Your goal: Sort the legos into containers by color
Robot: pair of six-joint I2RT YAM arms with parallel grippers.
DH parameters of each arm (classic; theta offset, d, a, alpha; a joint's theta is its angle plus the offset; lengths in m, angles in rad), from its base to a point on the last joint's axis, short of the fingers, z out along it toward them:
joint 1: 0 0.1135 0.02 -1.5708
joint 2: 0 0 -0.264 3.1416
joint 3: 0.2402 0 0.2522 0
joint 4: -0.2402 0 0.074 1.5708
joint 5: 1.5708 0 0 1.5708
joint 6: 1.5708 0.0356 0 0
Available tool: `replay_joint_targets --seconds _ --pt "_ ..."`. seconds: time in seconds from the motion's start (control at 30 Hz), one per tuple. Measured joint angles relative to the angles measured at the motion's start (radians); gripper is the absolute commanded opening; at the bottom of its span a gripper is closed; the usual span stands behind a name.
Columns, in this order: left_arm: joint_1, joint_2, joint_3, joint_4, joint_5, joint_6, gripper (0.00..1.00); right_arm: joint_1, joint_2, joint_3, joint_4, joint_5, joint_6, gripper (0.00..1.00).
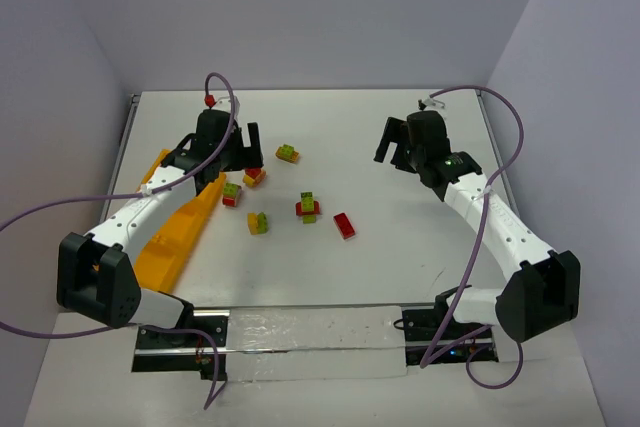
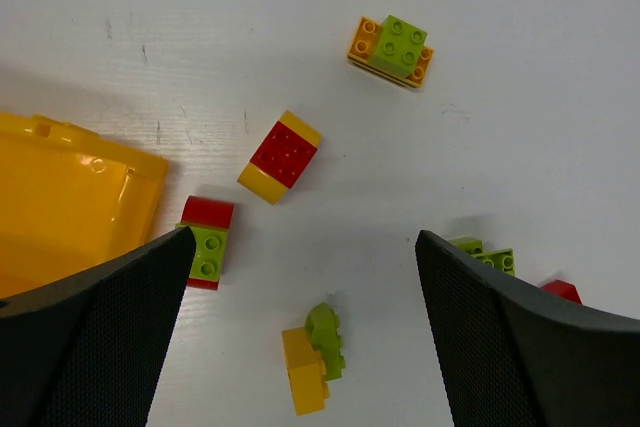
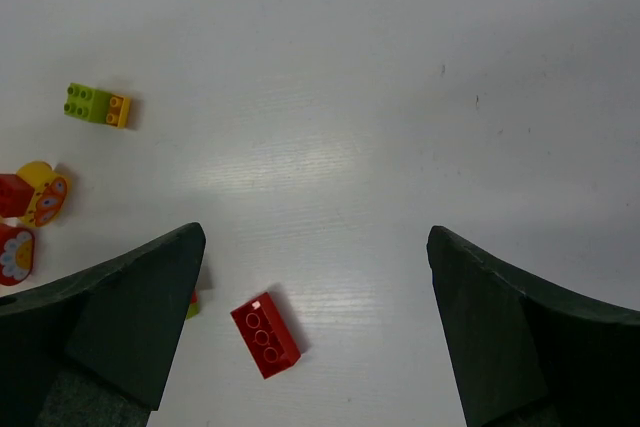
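Observation:
Several legos lie loose mid-table: a green-on-yellow clump, a red-on-yellow one, a red-and-green one, a yellow-and-green one, a red-green clump and a single red brick. The orange-yellow tray lies at the left. My left gripper is open and empty above the left bricks. My right gripper is open and empty, raised right of the bricks.
The tray runs diagonally under my left arm, its near end towards the table's front. Grey walls close in the table at the back and sides. A metal rail runs along the front edge between the arm bases.

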Motion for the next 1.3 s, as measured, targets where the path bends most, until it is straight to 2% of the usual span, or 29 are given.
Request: replay_joint_targets --seconds 0.47,0.87,1.3 --pt "-0.009 0.024 0.025 -0.035 -0.003 0.075 0.96 0.003 -0.038 -0.032 0.007 -0.054 0.004 1.0" --pt "-0.016 0.266 0.129 -0.083 -0.009 0.172 0.8 0.032 -0.046 -0.034 0.005 -0.052 0.003 1.0" --pt "-0.015 0.428 0.19 -0.063 0.002 0.185 0.83 0.039 -0.046 -0.034 -0.009 -0.031 0.0 1.0"
